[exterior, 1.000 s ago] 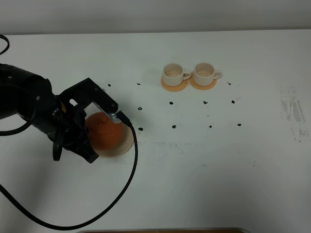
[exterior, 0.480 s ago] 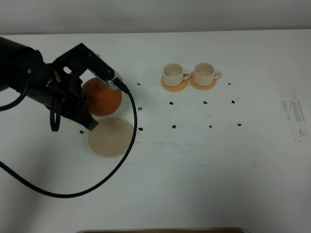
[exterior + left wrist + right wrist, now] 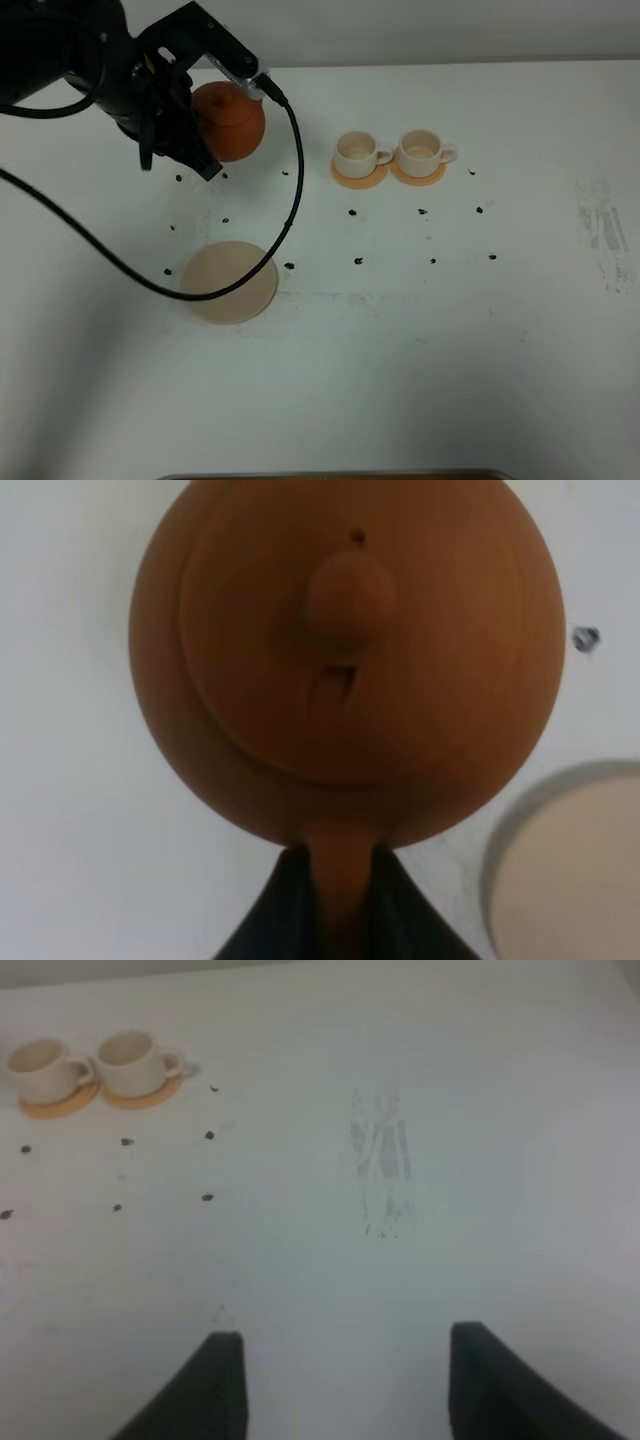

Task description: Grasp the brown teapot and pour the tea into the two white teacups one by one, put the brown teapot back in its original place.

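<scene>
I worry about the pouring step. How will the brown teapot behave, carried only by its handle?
The brown teapot looks like rigid clay, so probably heavy for its size and fragile. The left tool pinches only its thin handle, so it may swing or slip. Nothing visibly holds the lid, which could slide off when tilted.

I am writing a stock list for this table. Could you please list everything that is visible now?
teapot: 1, reddish-brown, held up, far left
cups: 2, cream-white, far centre, on small coasters
small coasters: 2, orange, under the cups
large coaster: 1, beige, near left, bare
table: 1, white, with black dots
cable: 1, black, hanging from left arm
left arm: 1, black, jaws shut on teapot's handle
right jaws: 1 pair, black, open
</scene>
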